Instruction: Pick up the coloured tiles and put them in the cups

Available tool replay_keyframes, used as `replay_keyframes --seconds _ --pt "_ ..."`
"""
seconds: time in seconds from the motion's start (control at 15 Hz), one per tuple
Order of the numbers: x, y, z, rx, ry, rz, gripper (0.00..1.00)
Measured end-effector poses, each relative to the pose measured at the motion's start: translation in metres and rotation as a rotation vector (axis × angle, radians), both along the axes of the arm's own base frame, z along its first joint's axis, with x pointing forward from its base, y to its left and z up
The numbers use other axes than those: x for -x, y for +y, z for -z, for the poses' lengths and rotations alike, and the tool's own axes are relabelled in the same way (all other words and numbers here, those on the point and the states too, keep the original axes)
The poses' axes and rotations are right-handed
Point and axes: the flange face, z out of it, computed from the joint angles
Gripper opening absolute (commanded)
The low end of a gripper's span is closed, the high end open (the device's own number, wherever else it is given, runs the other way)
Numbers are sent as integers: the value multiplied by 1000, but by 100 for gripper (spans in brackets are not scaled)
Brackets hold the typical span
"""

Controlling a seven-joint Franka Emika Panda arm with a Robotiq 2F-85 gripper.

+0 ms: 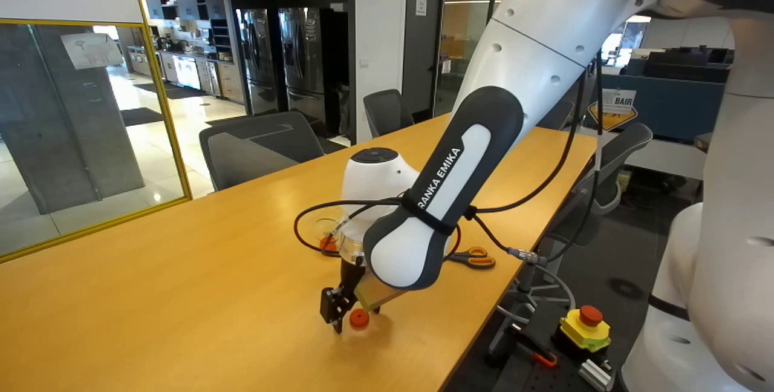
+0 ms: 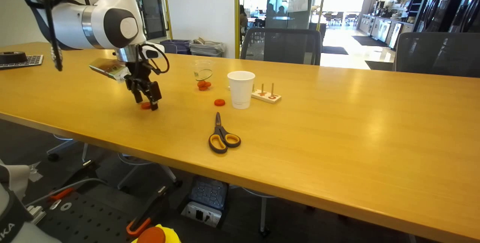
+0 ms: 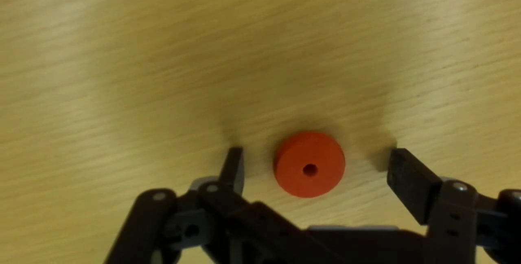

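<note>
One red tile (image 3: 310,148) is lying between our parted fingers (image 3: 235,170)

In the wrist view we are seeing our gripper (image 3: 315,159) spread around the tile, grasping nothing: a gap is showing on both sides, slightly narrower toward the finger at that view's left. Being round, with a small central hole, the tile is giving us no long axis to match, so we are judging that an even squeeze will be meeting that nearer side first. Its thin edge is calling for low fingertips; whether they are touching the table (image 3: 122,72), we are not managing to tell.

The tile is lying flat, nearer the table's robot-side edge than the far edge. In an exterior view we are finding a second red tile (image 2: 219,102) just beside the white cup (image 2: 241,92), scissors (image 2: 221,132) pointing toward that tile from the robot-side edge, and a pegged wooden board (image 2: 267,96) partly behind the cup. More red tiles (image 2: 203,85) are showing low in the clear cup (image 2: 203,69), apparently inside, so we are guessing that the task is partly done. Chairs (image 2: 281,45) are lining the far edge, and refrigerators (image 1: 302,53) are standing farther back.
</note>
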Motion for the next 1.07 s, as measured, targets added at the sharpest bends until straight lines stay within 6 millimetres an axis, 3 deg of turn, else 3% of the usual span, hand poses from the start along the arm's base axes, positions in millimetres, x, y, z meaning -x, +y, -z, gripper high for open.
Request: replay_keyframes --seconds 0.33,1.07 --pt "-5 -3 -4 -3 -20 7 21" --pt "-6 3 -8 45 -53 -42 24"
